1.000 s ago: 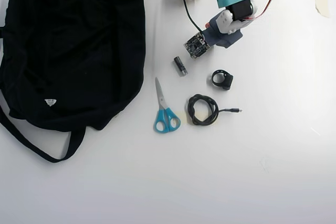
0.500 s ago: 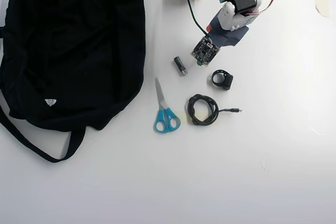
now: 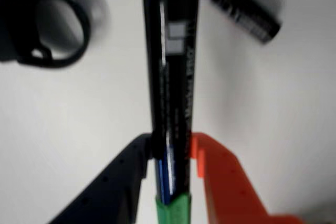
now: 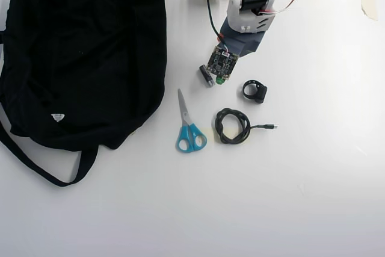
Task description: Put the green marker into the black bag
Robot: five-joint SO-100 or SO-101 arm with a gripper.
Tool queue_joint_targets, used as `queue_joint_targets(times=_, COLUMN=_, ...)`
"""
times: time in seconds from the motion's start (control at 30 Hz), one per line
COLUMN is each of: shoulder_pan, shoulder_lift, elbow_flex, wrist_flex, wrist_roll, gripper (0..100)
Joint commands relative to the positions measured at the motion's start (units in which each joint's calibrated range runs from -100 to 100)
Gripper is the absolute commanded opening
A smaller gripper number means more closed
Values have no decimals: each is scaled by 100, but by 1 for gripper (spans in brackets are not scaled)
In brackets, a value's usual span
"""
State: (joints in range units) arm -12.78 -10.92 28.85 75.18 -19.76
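Observation:
In the wrist view the green marker [image 3: 169, 77] stands upright in the frame, a black barrel with green at both ends. My gripper [image 3: 170, 148] is shut on its lower part, dark finger [image 3: 126, 174] on the left and orange finger [image 3: 218, 171] on the right. From overhead only a green tip [image 4: 221, 79] of the marker shows below the wrist's circuit board [image 4: 222, 62], which hides the fingers. The black bag [image 4: 78, 52] lies at the left, well apart from the arm, with its strap [image 4: 36, 164] trailing toward the front.
A short battery [image 4: 206, 75] lies right beside the held marker's tip and is also in the wrist view [image 3: 239, 6]. A black wristwatch, a coiled black cable [image 4: 233, 126] and blue-handled scissors [image 4: 189, 126] lie close in front.
The arm has swung left in the overhead view, toward the battery and the bag side. The marker's green tip now shows below the circuit board.

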Motion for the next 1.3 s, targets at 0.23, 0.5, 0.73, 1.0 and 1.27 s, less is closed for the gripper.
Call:
queue_joint_targets(times=0.23, shoulder_pan=882, shoulder_lift=-136, elbow_flex=-810, wrist_flex=-16, wrist_roll=785, gripper=2)
queue_joint_targets(times=0.5, shoulder_pan=1690, shoulder_lift=-128, elbow_flex=-1169, wrist_flex=225, wrist_roll=1000, gripper=2)
queue_joint_targets(times=0.73, shoulder_pan=2393, shoulder_lift=-128, elbow_flex=-1690, wrist_flex=552, wrist_roll=1147, gripper=2)
queue_joint_targets(times=1.0, shoulder_pan=3365, shoulder_lift=-120, elbow_flex=-2005, wrist_flex=552, wrist_roll=1152, gripper=2)
queue_joint_targets(times=1.27, shoulder_pan=4779, shoulder_lift=-103, elbow_flex=-2202, wrist_flex=458, wrist_roll=1294, gripper=2)
